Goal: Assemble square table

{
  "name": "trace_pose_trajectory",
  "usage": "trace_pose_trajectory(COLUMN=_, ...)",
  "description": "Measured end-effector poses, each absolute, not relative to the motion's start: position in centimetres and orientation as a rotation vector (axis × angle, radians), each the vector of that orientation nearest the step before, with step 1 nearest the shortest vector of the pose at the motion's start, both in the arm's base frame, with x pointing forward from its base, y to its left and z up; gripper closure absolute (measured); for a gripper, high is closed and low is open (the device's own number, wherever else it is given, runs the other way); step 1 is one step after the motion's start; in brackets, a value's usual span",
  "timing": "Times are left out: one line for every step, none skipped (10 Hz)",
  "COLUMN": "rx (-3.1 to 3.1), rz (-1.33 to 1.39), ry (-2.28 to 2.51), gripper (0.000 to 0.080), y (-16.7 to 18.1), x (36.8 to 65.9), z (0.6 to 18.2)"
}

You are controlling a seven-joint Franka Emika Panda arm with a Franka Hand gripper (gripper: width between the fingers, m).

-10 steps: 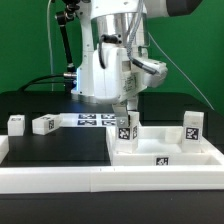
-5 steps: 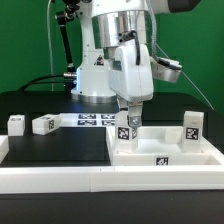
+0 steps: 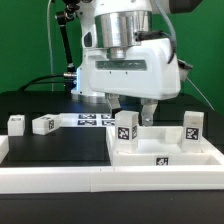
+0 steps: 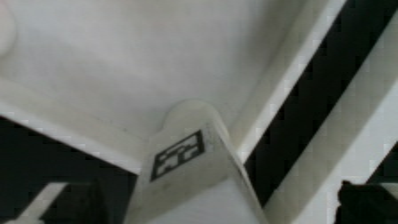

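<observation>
Fingers (image 3: 148,116) gape wide either side of the upright leg (image 3: 126,129), apparently seated at a corner of the slab (image 3: 185,150).

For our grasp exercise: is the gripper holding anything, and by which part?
Nothing is held. The gripper is open, fingers spread clear of the upright leg standing on the square slab.
</observation>
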State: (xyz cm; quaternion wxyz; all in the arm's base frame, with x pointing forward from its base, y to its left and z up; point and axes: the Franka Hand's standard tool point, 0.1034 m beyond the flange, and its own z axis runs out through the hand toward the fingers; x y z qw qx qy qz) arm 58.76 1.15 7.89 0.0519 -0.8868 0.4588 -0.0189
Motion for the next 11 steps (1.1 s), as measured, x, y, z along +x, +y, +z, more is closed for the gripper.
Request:
trace_pose_trajectory(rx=-2.770, rz=-0.068, ry=1.262, gripper=0.0150, y=1.09, x=58.81, z=7.92)
trace_pose_trajectory(rx=-2.818, rz=-0.074, ry=1.156, gripper=0.0150, y=1.12, x=58.81, z=7.91)
trace_pose_trajectory(rx=-2.866, rz=-0.080, ry=1.051, gripper=0.0150, y=1.19, x=58.80, z=7.91)
trace_pose_trajectory(rx=-2.905, rz=-0.084, ry=0.960, gripper=0.0150, y=1.30, x=58.79, z=7.90)
trace_pose_trajectory(rx=-2.946, rz=-0.089, ry=0.852, gripper=0.0150, y=1.30, x=58.78, z=7.90)
trace_pose_trajectory(rx=-2.977, rz=-0.093, ry=0.748, gripper=0.0150, y=1.25, x=58.78, z=7.89)
trace_pose_trajectory(rx=-2.998, rz=-0.096, ry=0.665, gripper=0.0150, y=1.23, x=58.78, z=7.89)
trace_pose_trajectory(rx=-3.017, rz=-0.099, ry=0.580, gripper=0.0252, y=1.18, x=58.78, z=7.88)
trace_pose_trajectory(rx=-3.012, rz=-0.098, ry=0.600, gripper=0.0252, y=1.19, x=58.78, z=7.88)
trace_pose_trajectory(rx=-3.013, rz=-0.099, ry=0.603, gripper=0.0434, y=1.01, x=58.78, z=7.89)
trace_pose_trajectory(rx=-3.014, rz=-0.100, ry=0.609, gripper=0.0508, y=0.76, x=58.76, z=7.87)
